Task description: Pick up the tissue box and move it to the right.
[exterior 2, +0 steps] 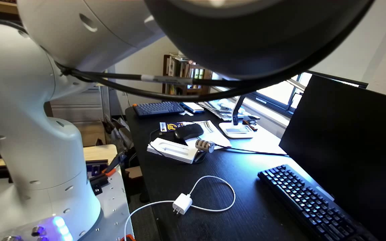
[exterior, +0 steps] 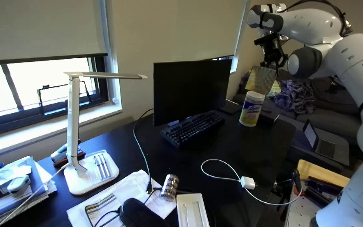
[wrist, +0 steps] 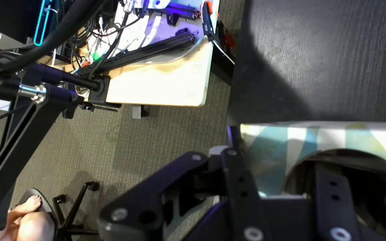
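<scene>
The tissue box [exterior: 259, 78] hangs in the air beneath my gripper [exterior: 271, 65] in an exterior view, tilted, above the far end of the desk. Its lower part is close behind the wipes canister's lid in that picture. In the wrist view the tissue box [wrist: 270, 147] shows teal, white and yellowish stripes and a round opening. One finger of my gripper [wrist: 281, 150] lies along the box's left outer side, and the other reaches into the opening. The jaws are shut on the box's side between them. Neither gripper nor box shows in the exterior view with the arm close up.
A white wipes canister with yellow label [exterior: 251, 108] stands below the box. A monitor [exterior: 191, 90] and keyboard [exterior: 192, 127] are beside it. A charger with cable [exterior: 247, 183] lies on the black desk [exterior 2: 226, 187]. A wooden-edged cart [wrist: 159, 83] stands across a floor gap.
</scene>
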Tool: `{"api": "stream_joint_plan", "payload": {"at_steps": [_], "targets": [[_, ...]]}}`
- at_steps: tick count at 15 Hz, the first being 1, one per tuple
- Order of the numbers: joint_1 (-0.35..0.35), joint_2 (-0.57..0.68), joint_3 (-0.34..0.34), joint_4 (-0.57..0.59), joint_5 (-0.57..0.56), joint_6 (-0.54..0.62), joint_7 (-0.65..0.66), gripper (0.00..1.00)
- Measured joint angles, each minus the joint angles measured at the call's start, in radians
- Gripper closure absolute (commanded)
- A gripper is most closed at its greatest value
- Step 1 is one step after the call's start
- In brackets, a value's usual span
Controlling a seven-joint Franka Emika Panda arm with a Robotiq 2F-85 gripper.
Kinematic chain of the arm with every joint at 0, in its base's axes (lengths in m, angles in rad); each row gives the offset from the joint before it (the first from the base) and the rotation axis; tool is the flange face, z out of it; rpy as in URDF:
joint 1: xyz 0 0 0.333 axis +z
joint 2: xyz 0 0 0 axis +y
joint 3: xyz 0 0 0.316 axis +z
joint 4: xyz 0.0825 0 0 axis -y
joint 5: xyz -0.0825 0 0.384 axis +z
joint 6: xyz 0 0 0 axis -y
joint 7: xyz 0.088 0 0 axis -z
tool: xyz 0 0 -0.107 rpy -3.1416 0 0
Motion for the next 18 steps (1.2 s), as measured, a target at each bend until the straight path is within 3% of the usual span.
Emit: {"api": "stream_joint_plan", "payload": {"at_steps": [9, 11, 15, 16, 17, 18], "targets": [[-0.111, 0.030, 0.016, -0.009, 0.038, 0.105, 0.098, 0.97], [-0.121, 0.036, 0.019, -0.029, 0.043, 0.126, 0.119, 0.93], [-0.126, 0.061, 0.038, -0.021, 0.044, 0.118, 0.155, 0.97], [-0.127, 0.062, 0.042, -0.021, 0.044, 0.112, 0.161, 0.72], [-0.127, 0.060, 0.044, -0.025, 0.045, 0.111, 0.163, 0.89], [-0.127, 0.060, 0.046, -0.024, 0.045, 0.108, 0.164, 0.88]]}}
